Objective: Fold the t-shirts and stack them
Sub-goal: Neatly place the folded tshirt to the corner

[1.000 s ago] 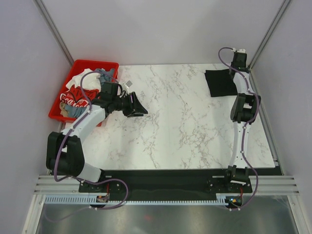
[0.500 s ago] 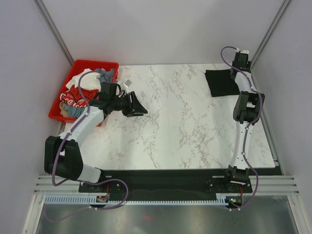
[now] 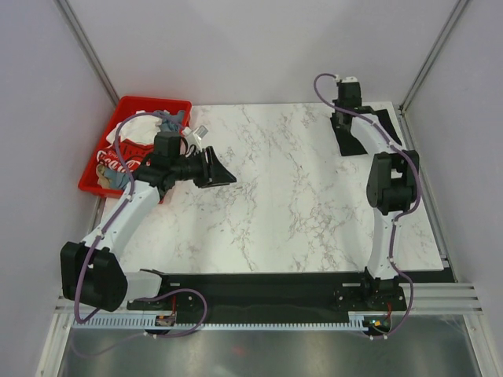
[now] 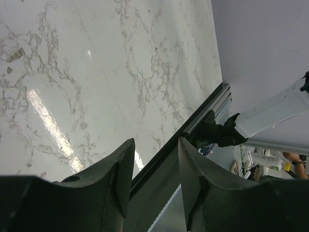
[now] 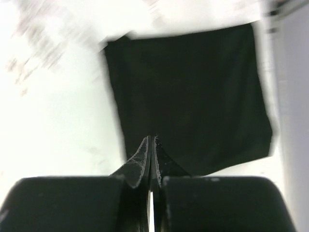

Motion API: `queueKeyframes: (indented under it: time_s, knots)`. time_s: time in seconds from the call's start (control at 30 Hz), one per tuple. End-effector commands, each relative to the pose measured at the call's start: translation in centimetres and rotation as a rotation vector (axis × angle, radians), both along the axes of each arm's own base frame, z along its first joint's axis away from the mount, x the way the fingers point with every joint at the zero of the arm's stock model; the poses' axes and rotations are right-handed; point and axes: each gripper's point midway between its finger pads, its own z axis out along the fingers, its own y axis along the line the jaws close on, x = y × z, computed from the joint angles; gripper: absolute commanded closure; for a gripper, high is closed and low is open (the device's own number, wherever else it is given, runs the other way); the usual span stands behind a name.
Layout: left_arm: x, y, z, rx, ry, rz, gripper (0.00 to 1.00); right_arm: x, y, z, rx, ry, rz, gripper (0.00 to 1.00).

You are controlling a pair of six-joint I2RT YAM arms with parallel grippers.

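Just beyond right hand [image 5: 151, 140], black t-shirt [image 5: 193, 87]

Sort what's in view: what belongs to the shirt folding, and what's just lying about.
Job:
black tee, folded on the table
white tee, red tee and grey-blue tee, all in the bin

Lying about:
red bin
marble table

Left tool [image 4: 155, 143] gapes apart — right tool [image 5: 151, 139] pinched tight, reaching far.
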Motion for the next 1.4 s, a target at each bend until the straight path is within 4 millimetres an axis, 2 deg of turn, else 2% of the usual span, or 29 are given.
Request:
queueKeyframes:
  time_s: [0.0,0.1,0.17,0.2,0.27,0.4,0.6,0.8,1.0,1.1,1.3,1.37]
  knots:
    - [-0.6,0.2,0.2,0.004,-0.046,-0.028,0.51,-2.4,3.1,-3.4,0.046,0.127,0.100,0.99]
    - [-0.6,0.2,0.3,0.005,-0.051,-0.028,0.51,-2.9,4.4,-5.7,0.069,0.177,0.140,1.00]
    - [-0.5,0.3,0.2,0.006,-0.050,-0.023,0.51,-2.5,5.0,-6.4,0.074,0.184,0.152,1.00]
    - [-0.4,0.3,0.1,0.008,-0.046,-0.020,0.51,-2.4,4.9,-7.5,0.074,0.201,0.148,1.00]
    - [-0.3,0.3,-0.2,0.013,-0.038,-0.016,0.51,-1.5,4.9,-7.8,0.072,0.193,0.148,1.00]
    - [0.0,0.3,-0.8,0.021,-0.014,-0.006,0.51,0.1,5.1,-9.7,0.068,0.202,0.147,1.00]
    - [0.5,0.4,-1.3,0.032,-0.008,0.001,0.51,2.3,5.4,-11.5,0.061,0.196,0.153,1.00]
    - [0.6,0.3,-1.2,0.032,-0.001,0.005,0.51,4.2,3.8,-11.2,-0.035,0.167,0.126,1.00]
    - [1.1,0.3,-0.8,0.029,-0.001,0.015,0.51,5.4,3.3,-10.5,-0.080,0.144,0.121,1.00]
    - [1.2,0.3,-0.7,0.029,0.002,0.017,0.51,5.9,3.1,-10.3,-0.100,0.134,0.121,1.00]
    - [1.1,0.3,-0.8,0.032,0.004,0.019,0.51,6.6,1.4,-10.3,-0.128,0.119,0.083,1.00]
    - [0.9,0.3,-0.6,0.030,0.005,0.016,0.51,6.8,1.7,-10.0,-0.116,0.112,0.104,1.00]
